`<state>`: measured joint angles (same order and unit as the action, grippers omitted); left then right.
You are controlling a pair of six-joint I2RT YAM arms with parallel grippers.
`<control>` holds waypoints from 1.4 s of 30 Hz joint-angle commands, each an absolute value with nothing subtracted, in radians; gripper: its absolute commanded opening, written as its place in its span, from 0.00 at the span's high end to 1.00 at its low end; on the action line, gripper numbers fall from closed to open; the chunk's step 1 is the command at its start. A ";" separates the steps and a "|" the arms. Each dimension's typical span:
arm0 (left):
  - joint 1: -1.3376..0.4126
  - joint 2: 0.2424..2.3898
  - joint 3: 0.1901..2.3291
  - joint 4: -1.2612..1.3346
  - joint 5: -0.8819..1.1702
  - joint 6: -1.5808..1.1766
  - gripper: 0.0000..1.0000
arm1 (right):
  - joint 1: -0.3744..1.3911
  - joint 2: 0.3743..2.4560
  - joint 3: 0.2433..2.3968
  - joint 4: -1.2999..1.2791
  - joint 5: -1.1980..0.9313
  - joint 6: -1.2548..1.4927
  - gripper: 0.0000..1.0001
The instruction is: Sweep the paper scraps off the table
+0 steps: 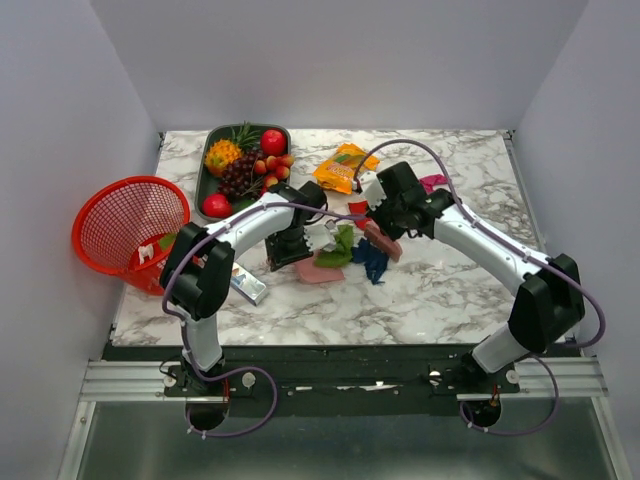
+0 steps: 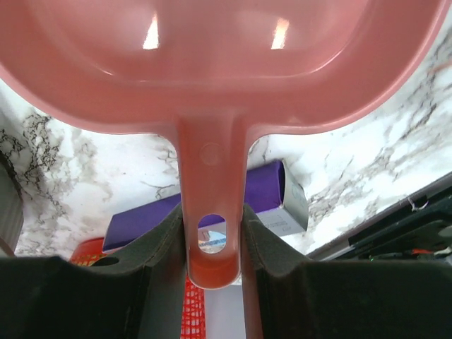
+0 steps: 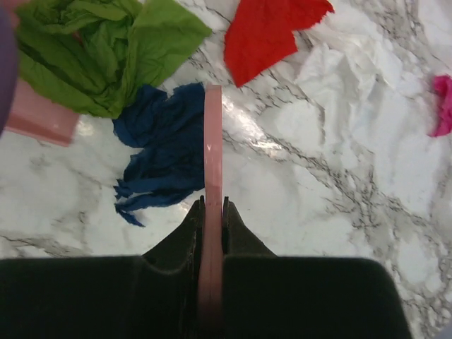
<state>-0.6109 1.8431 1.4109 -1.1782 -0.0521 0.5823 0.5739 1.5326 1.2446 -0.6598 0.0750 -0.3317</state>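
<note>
So paper scraps [image 3: 162, 152] slide in, my left gripper [image 2: 215, 240] clamps the dustpan [image 2: 212, 56]. My right gripper [image 3: 212, 212] pinches a scraper [image 3: 212, 141] just right of them.

Left arm [image 1: 250, 225] and right arm [image 1: 490, 245] reach inward, hands close together. Left hand [image 2: 212, 240] clamped on pink plastic dustpan handle [image 2: 210, 183]; right hand [image 3: 212, 212] clamped on thin pink strip [image 3: 212, 141], apparently plastic.
</note>
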 commanded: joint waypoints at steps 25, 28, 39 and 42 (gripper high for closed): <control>-0.584 1.646 1.299 -1.124 -0.067 0.604 1.00 | 0.497 1.421 1.393 -0.695 -0.065 -0.044 0.99; -0.584 1.634 1.284 -1.180 -0.130 0.652 1.00 | 0.497 1.394 1.339 -0.709 -0.049 -0.071 0.99; -0.630 1.675 1.222 -1.181 -0.135 0.669 1.00 | 0.499 1.347 1.137 -0.715 -0.087 -0.020 0.99; -0.652 1.713 1.264 -1.158 -0.098 0.631 1.00 | 0.499 1.364 1.083 -0.666 -0.106 -0.003 0.99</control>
